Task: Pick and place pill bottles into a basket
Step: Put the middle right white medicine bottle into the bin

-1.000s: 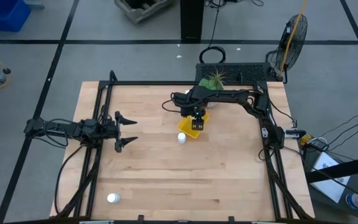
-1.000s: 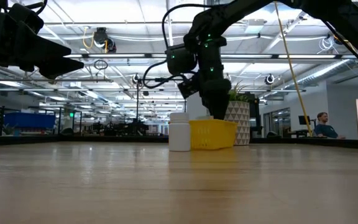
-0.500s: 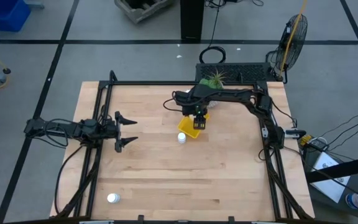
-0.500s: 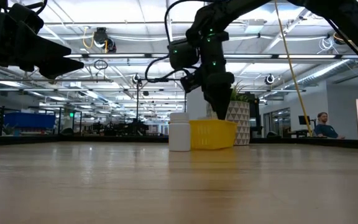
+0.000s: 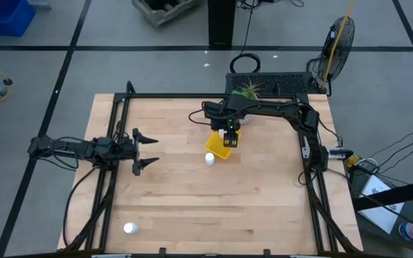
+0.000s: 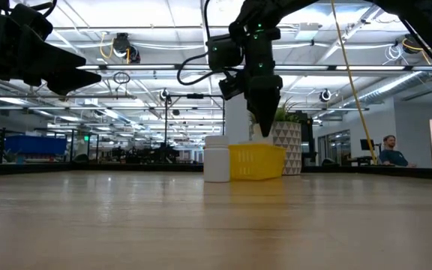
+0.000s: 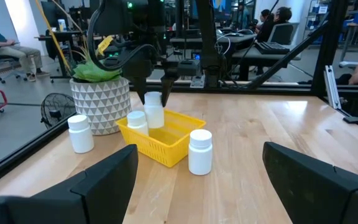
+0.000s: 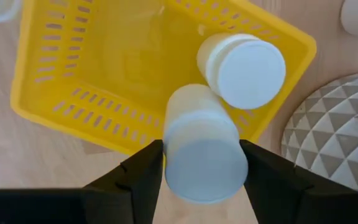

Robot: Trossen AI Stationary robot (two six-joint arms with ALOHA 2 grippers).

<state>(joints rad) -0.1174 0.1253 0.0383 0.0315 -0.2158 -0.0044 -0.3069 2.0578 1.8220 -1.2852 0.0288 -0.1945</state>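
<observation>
1. Two pill bottles lie outside the basket (image 5: 221, 147) from above — one (image 5: 209, 158) just beside it, one (image 5: 129, 228) well apart.
2. Left wrist: another bottle (image 7: 80, 133) beside the pot (image 7: 101, 104); left gripper (image 7: 194, 180) spread, idle.
3. Right wrist: right gripper (image 8: 199, 169) clasps a bottle (image 8: 201, 151) over the basket — one (image 8: 241, 69) already inside.

**Two dark arms, slim and cabled**

Both arms are built of black, thin links with black cables looped beside them. A small green light is seen on the right arm (image 6: 259, 30). Broad black tapered fingers (image 7: 104, 180) are carried by the left arm (image 5: 84, 149).
</observation>
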